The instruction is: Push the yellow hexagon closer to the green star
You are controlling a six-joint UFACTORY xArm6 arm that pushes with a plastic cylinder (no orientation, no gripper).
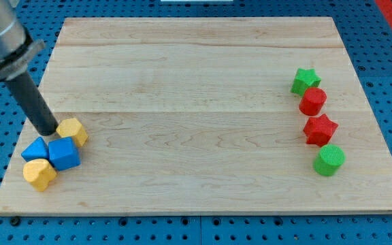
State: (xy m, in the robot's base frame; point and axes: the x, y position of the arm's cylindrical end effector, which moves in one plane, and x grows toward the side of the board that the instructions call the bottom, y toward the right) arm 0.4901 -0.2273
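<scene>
Yellow hexagon (73, 131) sits at the lower left of the frame, near the left edge of the wooden board (196, 75). My tip (48, 131) is down on the board just to the hexagon's left, touching it or very nearly so; the rod slants up from there toward the frame's upper left corner. The rod is bare and grasps nothing: it only rests against the side of the block.

Just below the hexagon lies a tight cluster. A blue cube (64, 153) touches the hexagon's lower edge, a second blue block (35, 149) of unclear shape lies against the cube's left side, and a yellow block (40, 174), perhaps heart-shaped, lies below those two, nearest the bottom edge.

The green star (305, 80) is far across the board at the upper right, well apart from the hexagon. Below it a column runs downward: a red cylinder (313, 101) touching the star, then a red star (320, 129), then a green cylinder (329, 160) at the lower right.
</scene>
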